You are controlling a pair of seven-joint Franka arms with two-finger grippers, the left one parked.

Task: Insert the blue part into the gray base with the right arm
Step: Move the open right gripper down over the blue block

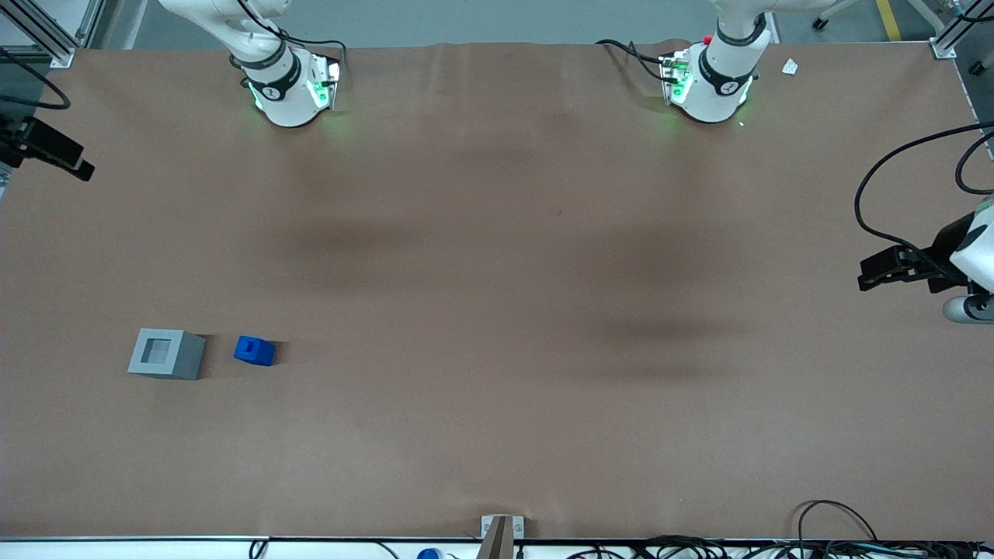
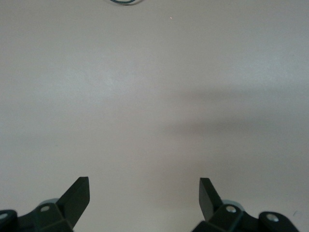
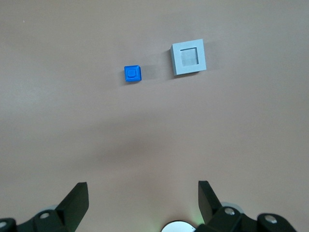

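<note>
The blue part (image 1: pixel 255 350) sits on the brown table, stub up, beside the gray base (image 1: pixel 166 353) with a small gap between them. Both lie toward the working arm's end of the table. The gray base's square recess faces up and holds nothing. Both also show in the right wrist view, the blue part (image 3: pixel 132 74) and the gray base (image 3: pixel 188 57), small and well below the gripper. My right gripper (image 3: pixel 142 186) is open and holds nothing. It hangs high over the table, apart from both parts, and shows as a black shape (image 1: pixel 78 164) at the edge of the front view.
The right arm's base (image 1: pixel 283 89) and the parked arm's base (image 1: pixel 710 81) stand at the table's edge farthest from the front camera. Cables (image 1: pixel 839 536) and a small bracket (image 1: pixel 501 532) lie at the nearest edge.
</note>
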